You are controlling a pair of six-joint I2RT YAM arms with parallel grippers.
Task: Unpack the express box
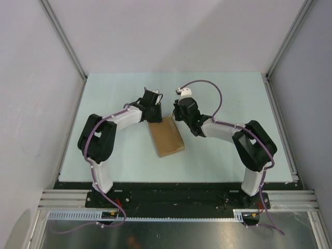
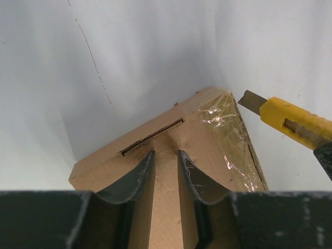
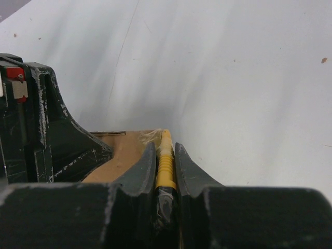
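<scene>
The express box [image 1: 166, 136] is a flat brown cardboard box lying mid-table, lid down. My left gripper [image 1: 154, 115] rests on its far left corner. In the left wrist view its fingers [image 2: 144, 168] stand slightly apart on the box top [image 2: 207, 119], with nothing between them. Clear tape [image 2: 231, 135] covers the box's right edge. My right gripper [image 1: 178, 115] is shut on the yellow utility knife [image 3: 165, 160]. The knife [image 2: 295, 122] has its blade [image 2: 252, 101] out, right by the box's far right corner. The box also shows in the right wrist view [image 3: 122, 150].
The pale table [image 1: 218, 93] is bounded by grey walls at the left, back and right. A narrow slot [image 2: 153, 136] shows in the box's far side. The left gripper's body [image 3: 46, 135] sits close to the left of the right gripper.
</scene>
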